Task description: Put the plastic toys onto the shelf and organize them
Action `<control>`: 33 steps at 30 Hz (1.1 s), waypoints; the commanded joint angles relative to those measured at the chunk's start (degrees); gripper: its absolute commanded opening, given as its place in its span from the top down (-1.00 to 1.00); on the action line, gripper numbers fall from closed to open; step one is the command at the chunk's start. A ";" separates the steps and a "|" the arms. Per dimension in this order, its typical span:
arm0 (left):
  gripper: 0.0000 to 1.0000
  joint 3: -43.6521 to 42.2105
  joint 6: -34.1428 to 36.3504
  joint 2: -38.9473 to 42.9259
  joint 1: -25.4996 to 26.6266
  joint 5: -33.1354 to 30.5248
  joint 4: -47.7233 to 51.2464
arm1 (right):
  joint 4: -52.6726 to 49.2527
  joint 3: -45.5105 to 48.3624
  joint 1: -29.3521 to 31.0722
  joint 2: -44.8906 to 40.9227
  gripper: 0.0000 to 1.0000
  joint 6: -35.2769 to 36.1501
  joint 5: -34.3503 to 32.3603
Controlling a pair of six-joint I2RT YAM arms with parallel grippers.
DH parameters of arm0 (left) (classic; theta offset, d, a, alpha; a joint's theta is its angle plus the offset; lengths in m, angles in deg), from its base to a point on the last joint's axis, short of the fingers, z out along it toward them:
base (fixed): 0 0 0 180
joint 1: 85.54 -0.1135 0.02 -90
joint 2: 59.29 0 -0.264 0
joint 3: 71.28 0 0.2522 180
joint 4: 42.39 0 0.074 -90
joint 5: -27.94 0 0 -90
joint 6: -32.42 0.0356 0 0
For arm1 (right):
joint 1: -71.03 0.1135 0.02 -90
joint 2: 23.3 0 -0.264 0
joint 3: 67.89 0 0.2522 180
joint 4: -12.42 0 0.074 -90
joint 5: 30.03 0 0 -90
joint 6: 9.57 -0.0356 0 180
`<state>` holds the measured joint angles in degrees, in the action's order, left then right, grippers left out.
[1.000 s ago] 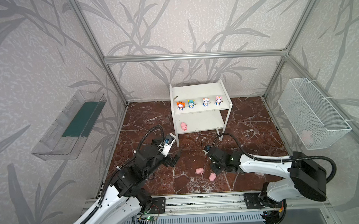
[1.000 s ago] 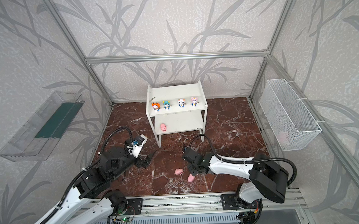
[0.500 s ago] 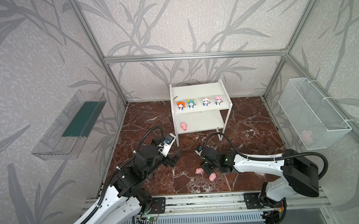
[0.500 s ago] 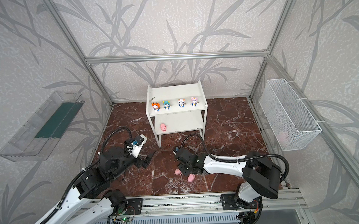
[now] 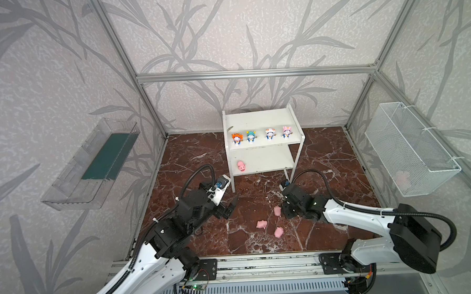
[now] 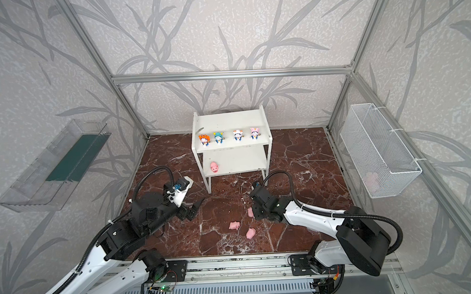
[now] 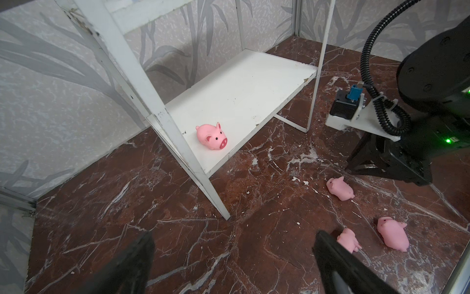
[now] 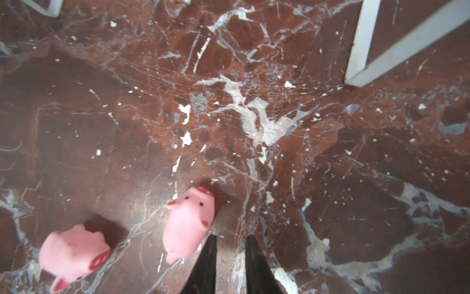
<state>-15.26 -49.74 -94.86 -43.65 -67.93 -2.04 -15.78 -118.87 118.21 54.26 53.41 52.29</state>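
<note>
Pigs on the loose: we saw three pink toy pigs (image 5: 261, 224) lying tipped over on the red marble floor (image 5: 202, 154) in front of the white two-tier shelf (image 5: 257, 119). A fourth pig (image 5: 241, 166) stood on its lower board, near the left end in both top views, and four capped figurines (image 5: 251, 136) were lined up on the upper one. The nearest floor pig (image 8: 188, 221) lay just beside the right gripper (image 8: 231, 238), whose jaws were drawn almost together on nothing. The left gripper (image 7: 234, 235) hovered wide open and empty, near the shelf's front leg. We judged the pigs light, soft and rubbery, rounded enough to roll away or squirt out of a hard pinch. A gentle hold across the plump flanks at mid-body, clear of snout, ears and tail, looked the surest.
</note>
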 commanded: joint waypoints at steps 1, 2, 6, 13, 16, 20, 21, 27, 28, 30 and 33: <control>-0.99 0.34 -0.10 -0.03 -0.31 0.51 -0.22 | 2.40 -0.91 -1.69 2.46 0.66 0.09 2.28; -0.99 0.35 -0.10 0.00 -0.28 0.51 -0.13 | 2.30 -1.56 -2.41 3.37 0.69 0.50 3.10; -0.99 0.28 -0.01 -0.02 -0.27 0.25 -0.13 | 4.33 -3.52 -4.12 7.61 0.71 2.10 4.45; -0.98 0.17 0.03 0.02 -0.34 0.07 -0.13 | 6.32 -7.25 -4.96 14.00 0.74 4.94 6.54; -0.98 0.15 -0.01 -0.06 -0.40 0.07 -0.13 | 6.66 -8.01 -4.89 15.65 0.76 5.79 7.38; -0.98 0.14 -0.01 0.03 -0.47 0.12 -0.09 | 8.26 -7.47 -4.74 16.81 0.78 6.36 10.32; -0.99 0.14 -0.01 -0.02 -0.47 0.07 -0.11 | 8.29 -7.29 -4.52 16.75 0.79 6.38 10.49; -0.98 0.11 -0.01 -0.05 -0.48 0.29 -0.12 | 7.46 -2.87 -3.85 13.06 0.80 5.67 10.32; -0.99 0.11 -0.01 -0.07 -0.45 0.33 -0.14 | 7.13 -1.85 -3.69 11.86 0.80 5.54 10.33; -0.99 0.28 -0.01 -0.20 -0.53 0.39 -0.13 | 6.61 0.02 -3.18 9.39 0.80 5.46 10.32; -0.98 0.28 -0.09 -0.19 -0.57 0.54 -0.08 | 5.64 2.19 -1.88 6.38 0.80 5.69 10.41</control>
<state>-15.26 -49.74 -95.06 -43.85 -67.95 -2.04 -7.19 -118.47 115.24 62.87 59.05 62.10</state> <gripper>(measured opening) 0.992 0.101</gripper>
